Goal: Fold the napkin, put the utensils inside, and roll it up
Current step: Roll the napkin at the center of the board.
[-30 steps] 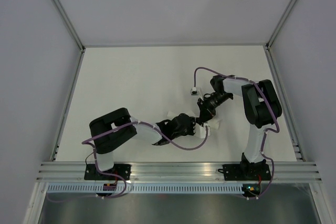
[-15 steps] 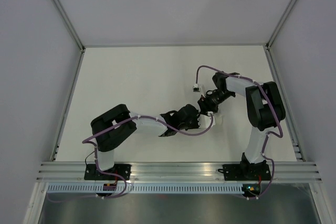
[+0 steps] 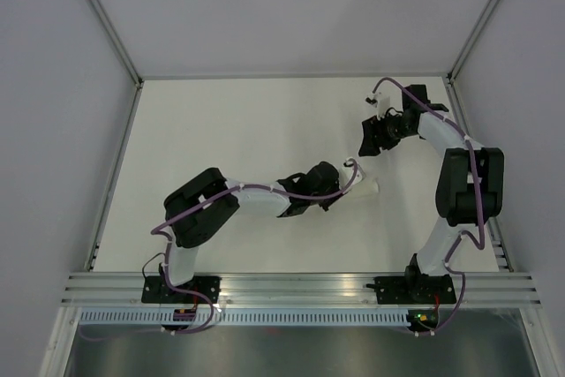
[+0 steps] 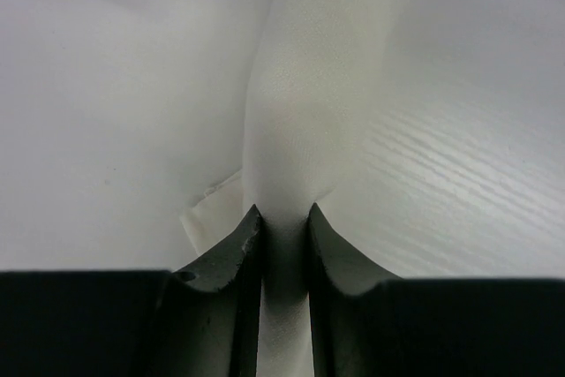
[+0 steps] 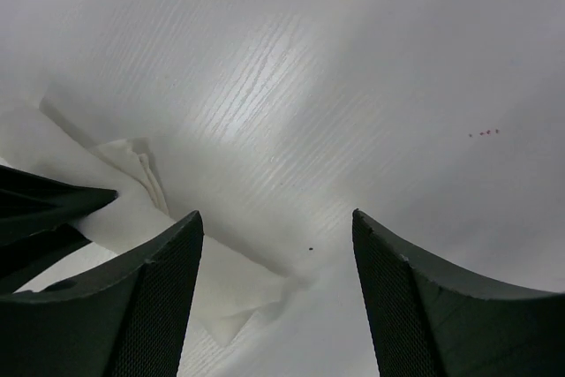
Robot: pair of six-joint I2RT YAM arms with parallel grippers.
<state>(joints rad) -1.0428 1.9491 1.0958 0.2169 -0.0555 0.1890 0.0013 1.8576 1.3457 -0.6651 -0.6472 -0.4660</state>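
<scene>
The napkin is a white rolled bundle, and my left gripper is shut on its near end with both jaws pressed into the cloth. From above, the roll sticks out to the right of the left gripper, right of the table's middle. My right gripper hovers farther back and to the right, open with nothing between its fingers. In the right wrist view the open right gripper hangs above the table, with the napkin low on the left. The utensils are hidden from view.
White table with grey walls on three sides and an aluminium rail along the near edge. The left gripper's dark body shows at the left edge of the right wrist view. Purple cables loop along both arms.
My right gripper has opened, let go of the napkin and pulled away to the back right. The left gripper has barely shifted, keeping hold of the roll.
</scene>
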